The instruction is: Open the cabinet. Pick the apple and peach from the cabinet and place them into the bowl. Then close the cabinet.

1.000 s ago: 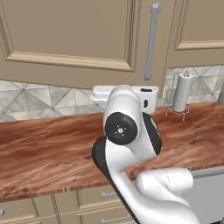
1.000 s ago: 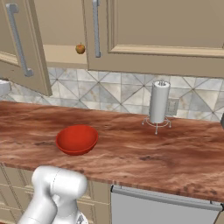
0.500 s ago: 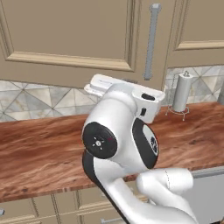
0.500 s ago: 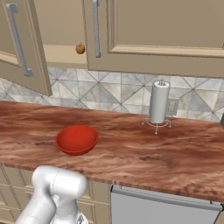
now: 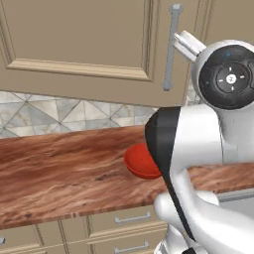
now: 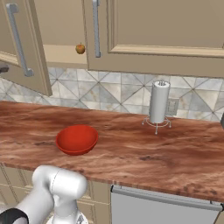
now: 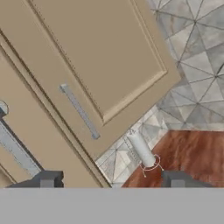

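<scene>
Right base view: cabinet door's swung open, apple on the shelf, bowl waiting below on the tabletop; end effector spread, empty.

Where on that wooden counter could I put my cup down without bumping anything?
Plenty of bare counter lies between the red bowl and the paper towel holder, and more to the right of the holder. The strip left of the bowl is free too. In the left base view, the robot's arm crowds the bowl's side.
</scene>
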